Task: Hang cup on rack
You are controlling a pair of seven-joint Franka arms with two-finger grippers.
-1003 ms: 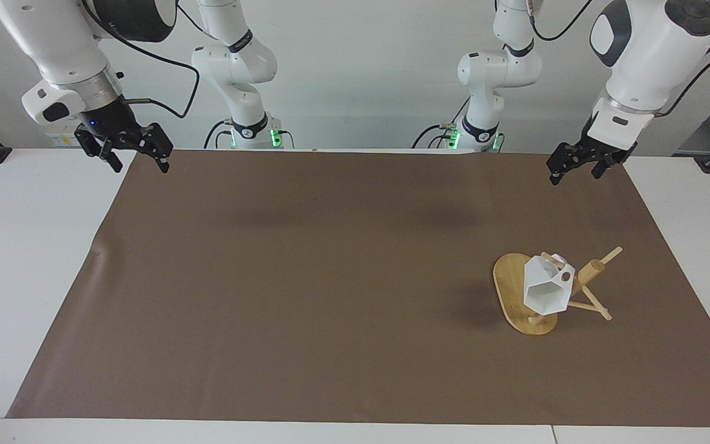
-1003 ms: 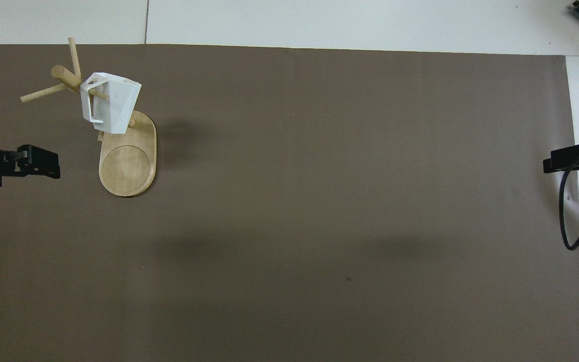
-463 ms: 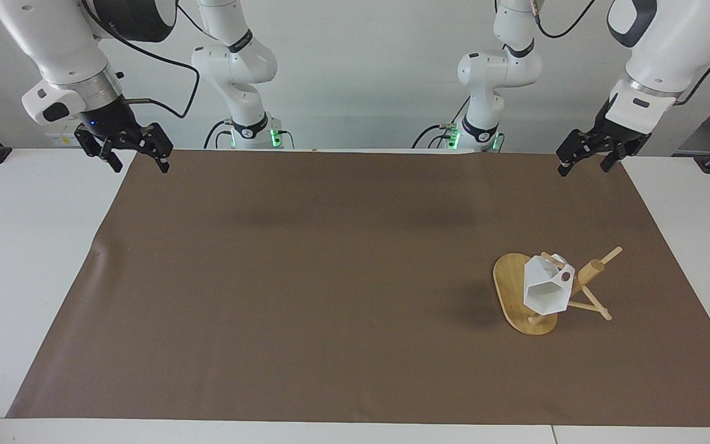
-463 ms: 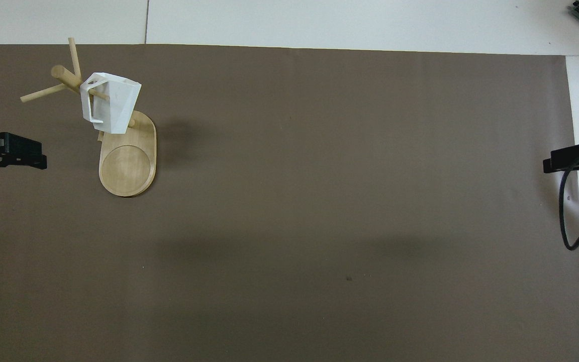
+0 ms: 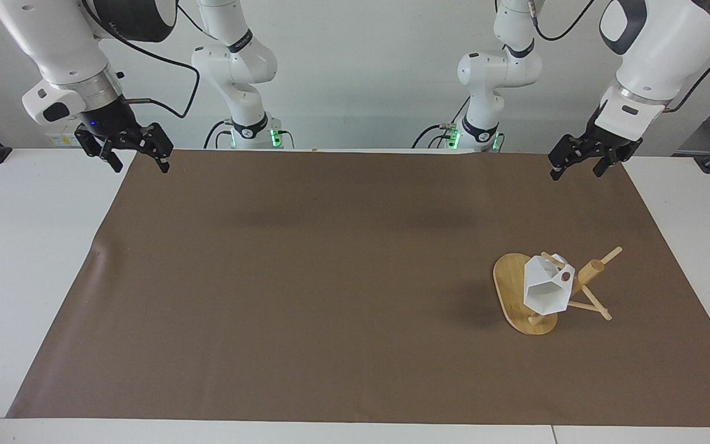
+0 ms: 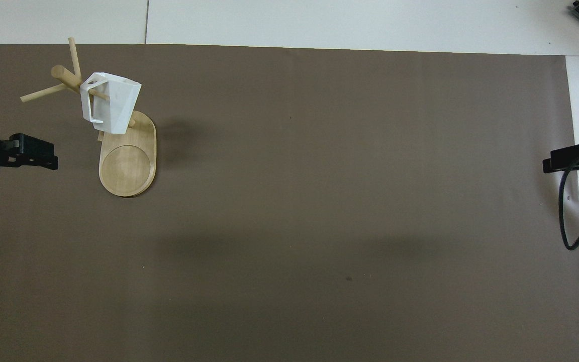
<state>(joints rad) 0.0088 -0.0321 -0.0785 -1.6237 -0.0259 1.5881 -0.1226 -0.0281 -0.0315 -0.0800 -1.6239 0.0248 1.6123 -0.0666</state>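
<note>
Cup (image 5: pixel 543 288) hung by its handle on a rack (image 5: pixel 518 295) peg, tipped sideways, mouth away from the robots, at the left arm's end of the mat (image 5: pixel 306 277), left gripper (image 5: pixel 575 166) open above mat's edge, right gripper (image 5: pixel 136 154) open, waiting.

White cup (image 5: pixel 545 290), light bamboo rack (image 5: pixel 511 290), plain brown mat (image 5: pixel 306 277), white table (image 5: pixel 28 246).

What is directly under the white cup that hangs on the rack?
Under the cup lies the oval base of the rack, and a lower peg sticks out below it. The foot of the post shows just past the cup's edge in both views.
</note>
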